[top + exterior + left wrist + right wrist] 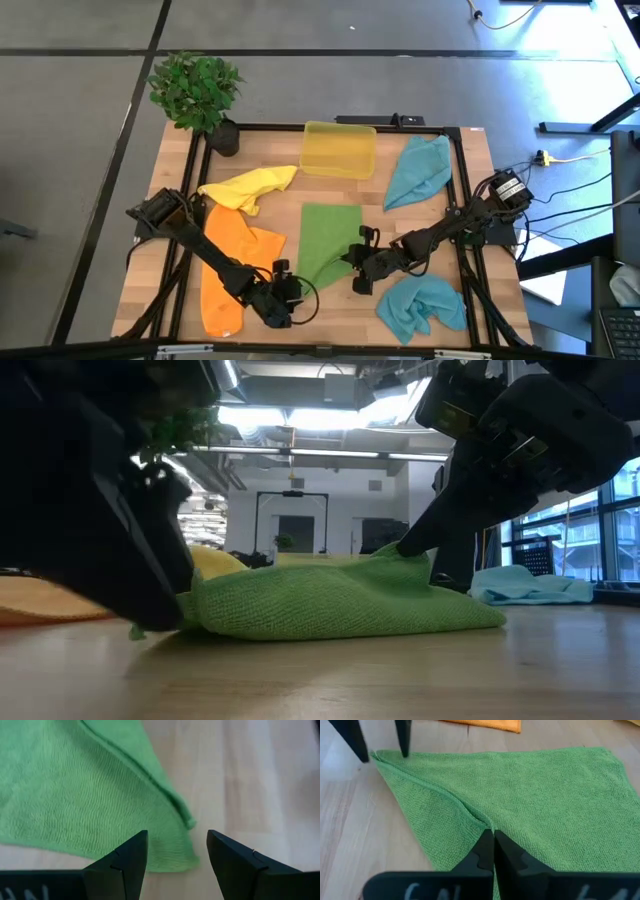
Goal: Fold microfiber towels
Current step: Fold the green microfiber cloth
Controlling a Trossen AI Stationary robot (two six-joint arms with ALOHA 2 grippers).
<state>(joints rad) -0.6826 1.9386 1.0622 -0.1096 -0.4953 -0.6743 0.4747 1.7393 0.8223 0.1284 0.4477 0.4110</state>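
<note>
The green towel (328, 238) lies spread on the table's middle, its near part bunched. My right gripper (493, 837) is shut on its near right edge. My left gripper (177, 855) is open, and its two fingers stand on either side of the towel's near left corner (186, 862), low over the wood. I cannot tell whether they touch it. The orange towel (232, 265) and yellow towel (250, 187) lie at the left. One teal towel (418, 170) lies at the far right and another (422, 305) at the near right. My right gripper pinches the green towel's hemmed edge (487, 826) between its two shut fingers, slanting down from the table's right side. The cloth rises to a small peak at the fingers (405, 555), while the rest of the towel lies on the table.
A translucent yellow bin (338, 150) stands at the far middle of the table, and a potted plant (197, 90) at the far left corner. A black frame (462, 200) rims the table. Bare wood (340, 320) shows along the near edge.
</note>
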